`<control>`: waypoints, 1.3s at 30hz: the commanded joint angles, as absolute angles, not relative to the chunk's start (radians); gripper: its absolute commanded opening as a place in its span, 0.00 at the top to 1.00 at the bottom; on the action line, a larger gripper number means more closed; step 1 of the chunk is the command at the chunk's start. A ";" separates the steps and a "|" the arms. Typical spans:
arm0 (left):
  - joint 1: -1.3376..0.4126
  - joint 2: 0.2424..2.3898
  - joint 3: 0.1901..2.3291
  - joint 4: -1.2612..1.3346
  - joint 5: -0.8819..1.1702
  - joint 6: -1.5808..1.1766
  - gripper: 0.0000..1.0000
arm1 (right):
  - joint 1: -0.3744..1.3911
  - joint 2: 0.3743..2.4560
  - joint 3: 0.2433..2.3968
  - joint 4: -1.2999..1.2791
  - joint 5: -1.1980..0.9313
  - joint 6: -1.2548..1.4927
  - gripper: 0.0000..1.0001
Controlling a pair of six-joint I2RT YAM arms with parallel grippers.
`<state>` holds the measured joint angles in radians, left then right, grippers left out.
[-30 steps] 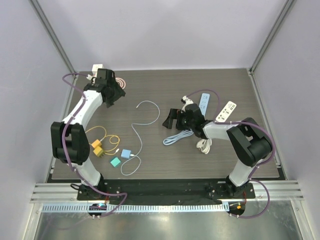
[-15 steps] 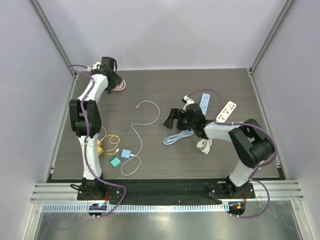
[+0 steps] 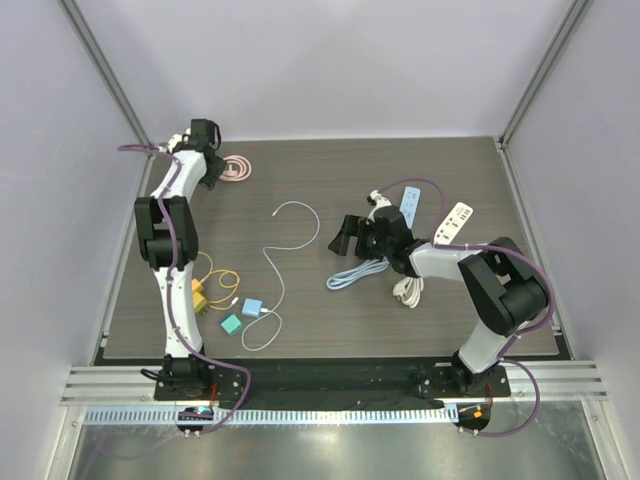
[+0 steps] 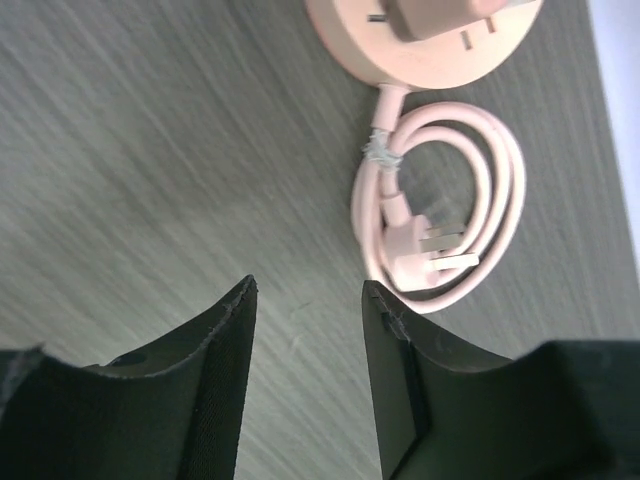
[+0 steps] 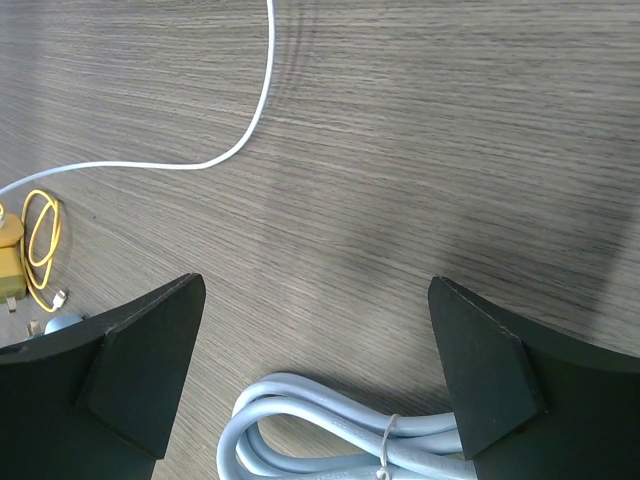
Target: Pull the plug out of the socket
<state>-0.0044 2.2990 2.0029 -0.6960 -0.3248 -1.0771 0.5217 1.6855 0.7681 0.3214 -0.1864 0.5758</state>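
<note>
**benchrat:** Where's the plug right now?

**cable_guy:** Far left corner of the table (image 3: pixel 400 160). The left wrist view shows a round pink socket (image 4: pixel 430 65) at the top edge with the plug (image 4: pixel 440 15) sitting in it, partly cut off by the frame. A pink cord (image 4: pixel 383 115) runs down from the socket, tied once and wound into a loop flat on the wood, with its own pronged end tucked inside the loop.

**benchrat:** And the left claw, has it got hold of anything?

**cable_guy:** Nope. The left gripper (image 4: pixel 308 295) has its 2 fingers apart with only a narrow gap, and all you see through that gap is bare wood. So it's released, gripping nothing. Socket and plug sit ahead of the fingertips and off to one side, clearly apart from them. The cord loop is just beside 1 finger, and I can't tell if they touch.

**benchrat:** Right arm?

**cable_guy:** Mid-table, well apart from the socket. The right gripper (image 5: pixel 315 290) is spread wide and holding nothing. A bundled grey-blue cable (image 5: pixel 330 405) lies just under it, a white cable (image 5: pixel 262 90) curves off ahead, and a yellow cable (image 5: pixel 40 240) is at the edge of that view. From the top camera, 1 light-blue and 1 white power strip (image 3: pixel 411 203) lie beyond that arm.
</note>
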 commanded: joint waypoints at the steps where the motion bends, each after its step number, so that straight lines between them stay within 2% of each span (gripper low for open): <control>1: 0.023 2.345 2.065 -0.641 -0.307 -1.118 0.53 | 0.512 1.666 0.764 0.354 -0.199 0.586 0.00; 10: 0.037 2.440 2.169 -0.632 -0.333 -1.135 0.50 | 0.506 1.669 0.752 0.376 -0.219 0.604 0.00; 23: 0.044 2.539 2.198 -0.540 -0.227 -1.206 0.51 | 0.503 1.678 0.752 0.380 -0.233 0.606 0.00; 25: 0.044 2.543 2.183 -0.545 -0.221 -1.224 0.54 | 0.502 1.680 0.750 0.385 -0.230 0.606 0.00; 28: 0.043 2.542 2.155 -0.554 -0.215 -1.233 0.63 | 0.503 1.684 0.753 0.383 -0.235 0.609 0.00; 29: 0.043 2.543 2.142 -0.555 -0.212 -1.235 0.74 | 0.503 1.683 0.753 0.383 -0.235 0.609 0.00; 32: 0.043 2.543 2.132 -0.557 -0.192 -1.215 0.92 | 0.503 1.678 0.750 0.382 -0.230 0.606 0.00; 35: 0.037 2.517 2.102 -0.569 -0.180 -1.180 1.00 | 0.503 1.677 0.752 0.379 -0.225 0.604 0.00; 39: 0.015 2.445 2.016 -0.568 -0.160 -1.117 1.00 | 0.503 1.674 0.752 0.374 -0.219 0.601 0.00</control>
<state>0.0376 2.4840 2.0975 -0.4706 -0.1928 -1.1896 0.5064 1.6863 0.7551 0.3504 -0.2237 0.5991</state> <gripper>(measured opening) 0.050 0.996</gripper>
